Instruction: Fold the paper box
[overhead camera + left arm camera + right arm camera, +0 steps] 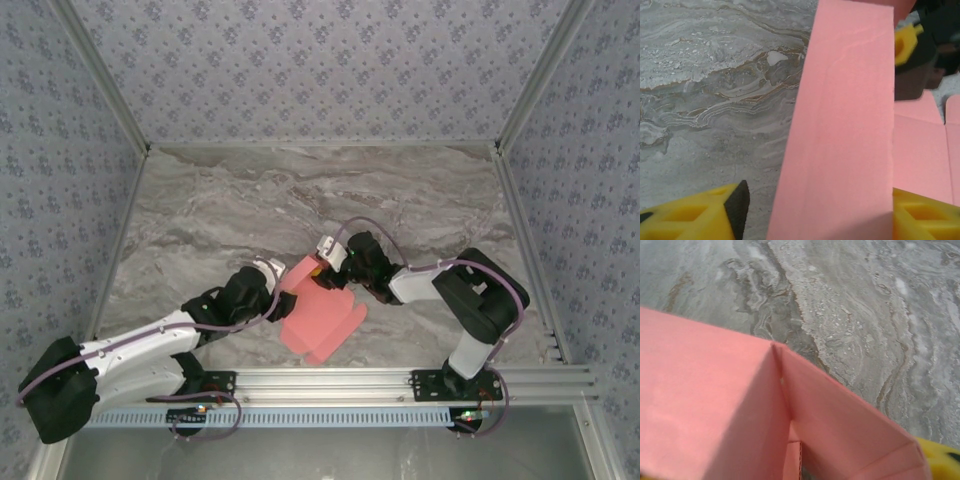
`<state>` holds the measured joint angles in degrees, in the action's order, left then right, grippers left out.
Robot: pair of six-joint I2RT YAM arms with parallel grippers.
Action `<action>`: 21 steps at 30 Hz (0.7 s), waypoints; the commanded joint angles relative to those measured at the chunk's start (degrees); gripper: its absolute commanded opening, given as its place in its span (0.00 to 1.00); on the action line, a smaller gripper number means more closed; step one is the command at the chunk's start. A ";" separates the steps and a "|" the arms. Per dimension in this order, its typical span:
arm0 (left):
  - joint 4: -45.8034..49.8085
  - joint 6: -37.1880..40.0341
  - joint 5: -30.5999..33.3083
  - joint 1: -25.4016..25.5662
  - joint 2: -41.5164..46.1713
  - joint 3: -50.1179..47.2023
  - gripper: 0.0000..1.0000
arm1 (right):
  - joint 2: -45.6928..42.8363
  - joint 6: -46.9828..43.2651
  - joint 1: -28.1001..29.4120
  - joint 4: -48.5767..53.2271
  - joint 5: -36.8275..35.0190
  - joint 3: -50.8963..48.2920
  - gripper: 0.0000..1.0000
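The paper box [322, 318] is a salmon-pink card sheet lying flat near the table's front, with one panel [845, 130] folded upright at its far left end. My left gripper [280, 288] straddles that upright panel. Its left pad [738, 207] stands clear of the card and the other finger [925, 215] sits against it, so the jaws are open. My right gripper [335, 258] is at the raised panel's far right end, from the right side, its yellow finger [905, 44] showing behind the panel. In the right wrist view a folded corner [777, 385] of the box hides the jaws, apart from one yellow finger [940, 460].
The marble tabletop [250, 200] stretches behind the box. Patterned walls with metal posts enclose the left, back and right sides. An aluminium rail [340, 380] runs along the near edge by the arm bases.
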<state>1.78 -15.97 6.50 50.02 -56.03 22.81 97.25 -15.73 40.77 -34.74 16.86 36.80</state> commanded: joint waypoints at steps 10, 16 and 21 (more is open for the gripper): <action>-2.25 2.61 1.69 0.95 1.36 -1.32 0.54 | -10.90 -17.47 -8.22 26.34 23.19 3.09 0.70; -3.53 3.29 1.61 1.47 0.23 -1.55 0.53 | -17.49 -23.42 -18.59 29.37 36.10 -0.45 0.72; -3.36 3.77 1.68 1.84 0.11 -1.41 0.53 | -18.76 -26.53 -19.44 31.06 29.43 1.57 0.72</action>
<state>-0.19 -13.30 7.38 51.31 -55.77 21.80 79.33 -37.47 20.64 -7.66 47.33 37.34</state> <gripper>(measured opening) 0.529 0.723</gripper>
